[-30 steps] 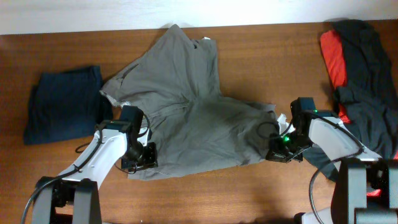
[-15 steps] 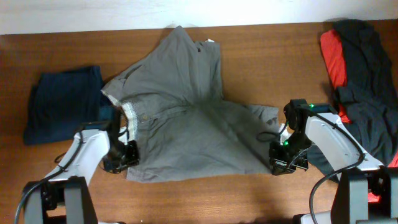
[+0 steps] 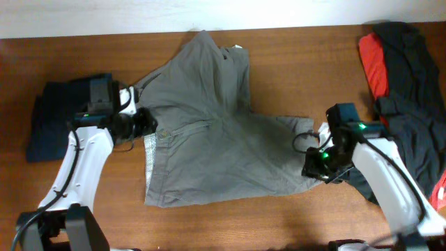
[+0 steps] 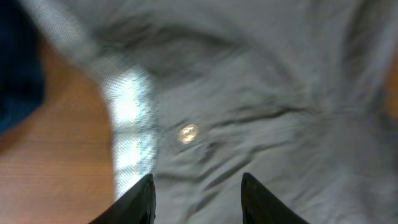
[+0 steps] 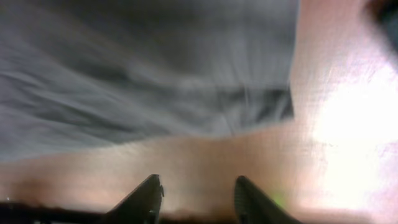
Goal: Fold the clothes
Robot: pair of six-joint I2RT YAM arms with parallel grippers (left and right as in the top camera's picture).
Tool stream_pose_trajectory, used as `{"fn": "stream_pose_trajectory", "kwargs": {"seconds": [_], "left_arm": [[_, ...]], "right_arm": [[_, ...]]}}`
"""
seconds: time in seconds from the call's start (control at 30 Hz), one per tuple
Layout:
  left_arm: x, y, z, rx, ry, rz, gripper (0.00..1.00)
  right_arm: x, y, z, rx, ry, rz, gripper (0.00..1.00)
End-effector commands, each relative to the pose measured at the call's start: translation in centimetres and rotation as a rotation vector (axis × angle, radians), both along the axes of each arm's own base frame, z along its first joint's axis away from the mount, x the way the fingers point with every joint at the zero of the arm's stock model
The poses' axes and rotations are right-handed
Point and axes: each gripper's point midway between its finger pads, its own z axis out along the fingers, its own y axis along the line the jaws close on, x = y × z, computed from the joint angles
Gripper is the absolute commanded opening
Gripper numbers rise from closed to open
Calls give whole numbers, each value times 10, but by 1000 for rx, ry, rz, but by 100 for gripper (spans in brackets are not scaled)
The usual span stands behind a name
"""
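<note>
At wrist level, left claw [image 4: 196, 180] gapes empty over the shorts [image 4: 261, 93], right claw [image 5: 198, 180] over table [image 5: 217, 158]; overhead hides both gaps.

Overhead faces straight down on the table [image 3: 279, 216]; both wrist cameras sit close above the shorts [image 3: 223, 139].

The shorts [image 3: 209, 132] are plain grey-khaki, their waistband lining [image 4: 127, 134] pale with what looks like a fine dotted weave (blurred). A folded garment [image 3: 59, 118] is dark navy; the heap [image 3: 401, 84] black and red. The table [image 3: 293, 56] is reddish-brown woodgrain.
</note>
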Motion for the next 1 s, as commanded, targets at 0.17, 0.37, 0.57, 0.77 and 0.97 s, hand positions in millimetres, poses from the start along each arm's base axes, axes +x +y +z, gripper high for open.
{"fn": "stream_pose_trajectory", "kwargs": {"seconds": [0.17,0.37,0.57,0.77,0.97], "left_arm": [[22,-63,-41,-27,0,-167,45],[-7,-66,-84,-31,191,-179,45],[-38,-62,-98,-26,341,-175,45],[-50,-61,-99,-24,392,-173,47],[-70,-49,-102,31,479,-160,49]], "right_arm": [[95,5,42,7,-464,56,47],[136,25,12,108,-500,119,43],[142,25,-61,111,-351,111,44],[100,19,-101,88,-115,94,44],[11,4,-102,8,275,-4,36]]}}
